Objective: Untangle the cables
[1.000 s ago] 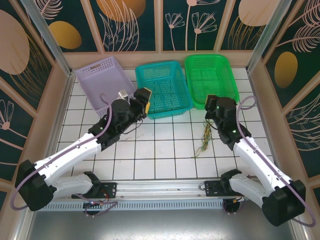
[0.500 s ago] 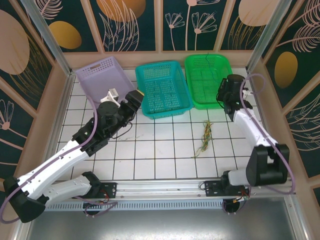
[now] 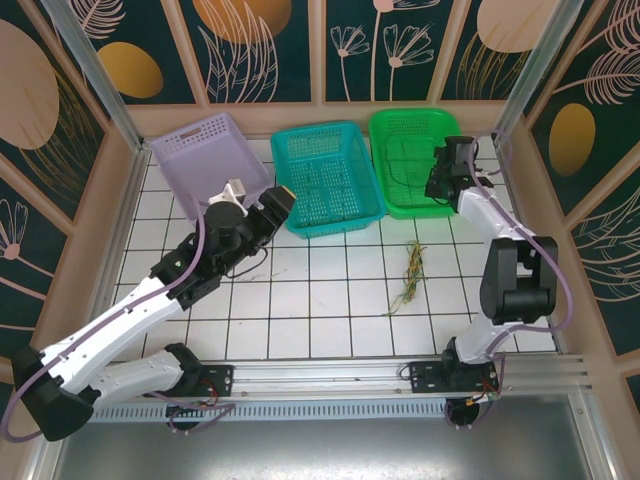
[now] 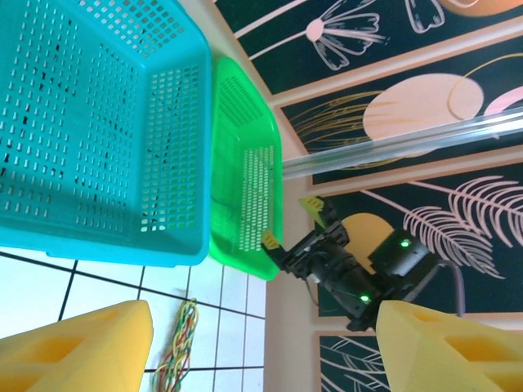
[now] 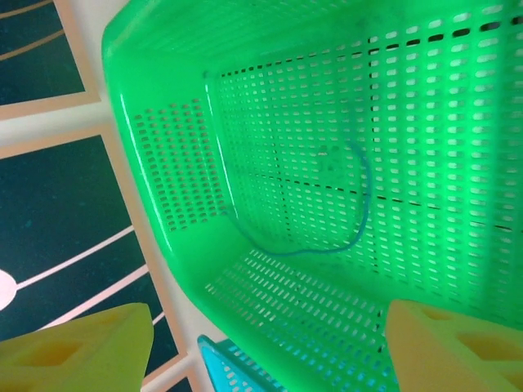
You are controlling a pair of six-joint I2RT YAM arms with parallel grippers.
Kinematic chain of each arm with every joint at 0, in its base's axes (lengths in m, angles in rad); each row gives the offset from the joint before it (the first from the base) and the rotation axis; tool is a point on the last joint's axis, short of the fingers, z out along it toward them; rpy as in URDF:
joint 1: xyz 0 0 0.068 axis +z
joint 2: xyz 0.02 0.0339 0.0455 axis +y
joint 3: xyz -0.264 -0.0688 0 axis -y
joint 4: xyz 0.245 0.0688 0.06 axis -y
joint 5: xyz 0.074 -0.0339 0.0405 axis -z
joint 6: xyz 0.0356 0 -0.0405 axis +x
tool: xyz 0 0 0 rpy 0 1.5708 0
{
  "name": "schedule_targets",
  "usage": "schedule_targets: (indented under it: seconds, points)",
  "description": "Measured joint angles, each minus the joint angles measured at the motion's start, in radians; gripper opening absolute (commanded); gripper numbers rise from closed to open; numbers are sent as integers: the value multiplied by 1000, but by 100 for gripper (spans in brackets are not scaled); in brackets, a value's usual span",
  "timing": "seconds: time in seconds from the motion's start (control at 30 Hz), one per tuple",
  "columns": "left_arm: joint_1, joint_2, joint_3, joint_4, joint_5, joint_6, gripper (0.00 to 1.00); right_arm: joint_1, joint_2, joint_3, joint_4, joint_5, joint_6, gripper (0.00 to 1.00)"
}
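A tangled bundle of green, yellow and reddish cables (image 3: 410,275) lies on the white tiles right of centre, and it also appears at the bottom of the left wrist view (image 4: 178,349). One thin blue cable (image 5: 365,192) lies loose in a curve on the floor of the green basket (image 5: 163,163), faint from above (image 3: 400,168). My right gripper (image 3: 434,184) hangs over that basket's right side, open, nothing between its yellow fingers (image 5: 73,351). My left gripper (image 3: 276,206) hovers open by the teal basket's front left corner, holding nothing.
Three baskets stand along the back: purple (image 3: 205,150), teal (image 3: 320,131) and green (image 3: 415,112). Wooden frame walls and metal posts (image 3: 520,85) close the sides. The left wrist view takes in the right gripper (image 4: 290,222) beside the green basket (image 4: 245,204).
My right arm swung from above the bundle back to the green basket, and its jaws opened there, leaving a blue cable inside. My left arm drew back slightly to the left.
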State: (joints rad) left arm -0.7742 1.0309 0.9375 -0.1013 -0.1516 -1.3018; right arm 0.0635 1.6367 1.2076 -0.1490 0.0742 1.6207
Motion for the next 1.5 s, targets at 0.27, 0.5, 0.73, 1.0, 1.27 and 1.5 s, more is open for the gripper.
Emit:
schedule_targets:
  seconds: [0.27,0.5,0.73,1.0,1.27,1.5]
  points:
    - [0,71,31,-8,47,35,71,8,-432,-171,-148,48,-167,73]
    - [0,163,50,-7,163,151,61,129,-706,-400,-359,89,-397,69]
    - [-4,274,-11,1,304,242,56,171,-628,-589,-454,-6,-596,62]
    - [-19,301,-22,35,353,262,56,174,-439,-652,-290,-129,-753,41]
    - [-25,262,-94,52,352,261,57,192,-407,-681,-125,-181,-772,12]
    - [-25,220,-120,52,349,254,57,208,-499,-718,-120,-190,-761,30]
